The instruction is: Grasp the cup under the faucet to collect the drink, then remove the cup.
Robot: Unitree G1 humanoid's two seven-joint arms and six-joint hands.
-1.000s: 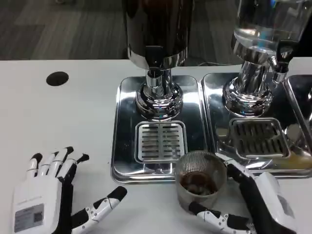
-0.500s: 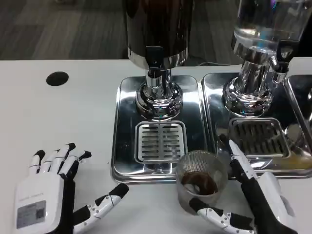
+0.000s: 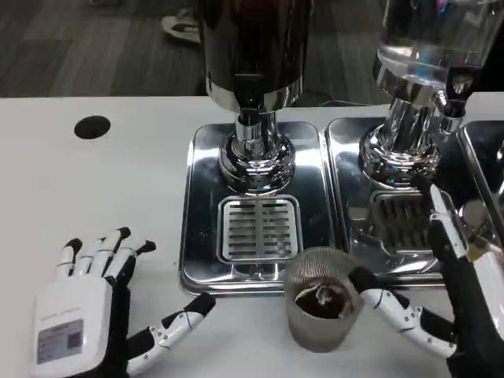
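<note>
Head view looks down on our white surface (image 3: 94, 197), where the cup (image 3: 321, 307) stands just in front of the left drip tray (image 3: 205, 205), off the grate (image 3: 258, 228) and no longer beneath the dark dispenser's faucet (image 3: 250, 126). We see dark liquid pooled in the cup's bottom, so we judge the collecting done and the removal nearly finished.

Our right robot hand (image 3: 449, 291) is spread apart beside the cup: its thumb (image 3: 394, 309) reaches toward the cup wall and looks to be touching or just shy of it, while the other fingers rise over the second tray (image 3: 472, 260), clear of the cup. It holds nothing. Our left robot hand (image 3: 87, 323) lies flat on the surface well to the left, fingers apart, empty as well.

The cup appears to be ribbed clear glass or hard plastic, so we expect it to be stiff, smooth-walled and a little slippery, perhaps breakable if tipped against the metal tray edge. With only a little liquid inside it should be light, yet it can slosh. If we had to take it again, we would wrap the middle of the wall, thumb on one side and fingers opposite, keeping it upright and below the rim.
</note>
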